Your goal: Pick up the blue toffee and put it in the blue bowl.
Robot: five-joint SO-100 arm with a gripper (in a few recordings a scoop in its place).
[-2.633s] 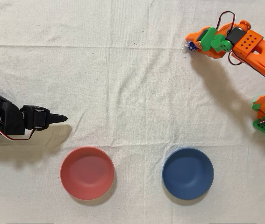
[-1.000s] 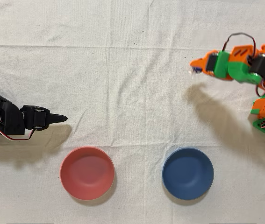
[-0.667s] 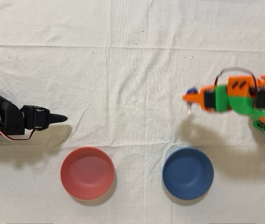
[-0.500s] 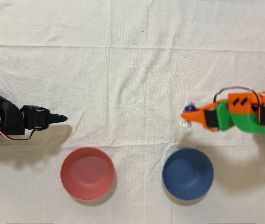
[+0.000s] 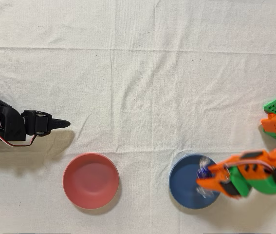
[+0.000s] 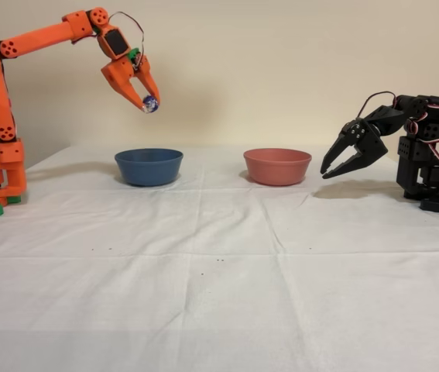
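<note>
White-clothed bench [image 5: 138,73]: hand [image 6: 149,101] pinched blue toffee [image 6: 149,104] high above blue bowl [image 6: 149,166]. Risk: release w/ hand off-centre, toffee likely bounces off rim onto cloth.

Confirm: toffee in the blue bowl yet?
Not yet. The toffee is pinched in the gripper, held in the air above the blue bowl.
</note>
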